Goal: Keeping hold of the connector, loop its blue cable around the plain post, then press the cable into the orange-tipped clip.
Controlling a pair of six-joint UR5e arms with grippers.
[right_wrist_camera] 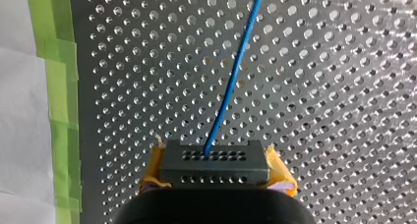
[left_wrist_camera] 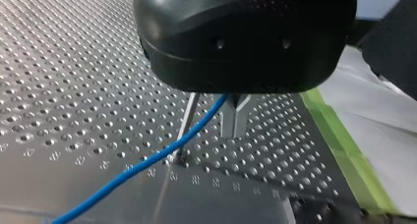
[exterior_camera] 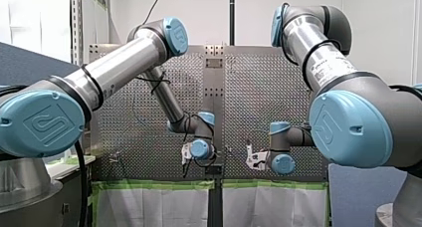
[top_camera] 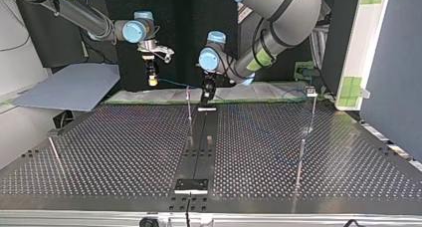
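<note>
The perforated metal table (top_camera: 124, 152) fills the top view, edged at 12 o'clock by green tape (right_wrist_camera: 59, 111) and a white sheet (right_wrist_camera: 19, 135), with a grey-blue board (top_camera: 69, 90) off its 10 o'clock corner. The only writing, a label (exterior_camera: 331, 70) on my right arm (exterior_camera: 318, 53), is too small to read. From the top view's 11 o'clock my right gripper (top_camera: 153, 79) hangs straight down, yellow pads clamped on the dark connector (right_wrist_camera: 214, 163). Its blue cable (right_wrist_camera: 231, 91) runs toward 3 o'clock past a thin post (left_wrist_camera: 189, 121) to my left gripper (left_wrist_camera: 236, 128), which points down with its metal fingers pressed together and the cable just beside them.
</note>
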